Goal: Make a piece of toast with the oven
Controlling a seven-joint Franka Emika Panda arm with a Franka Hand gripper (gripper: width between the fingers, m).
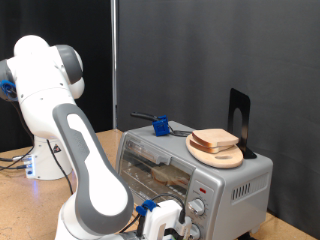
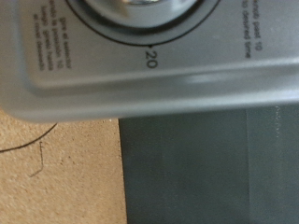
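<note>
Working a round timer knob [image 2: 140, 9] on the boxy silver-grey toaster oven [image 1: 240, 180], hand [image 1: 172, 222] pressing close, grip impossible to tell, pale bread slice [image 1: 160, 176] sitting inside

Tool [image 1: 172, 222] fingertips cut off at exterior view's bottom edge; oven [image 2: 140, 56] knob cropped and blurred in wrist view
</note>
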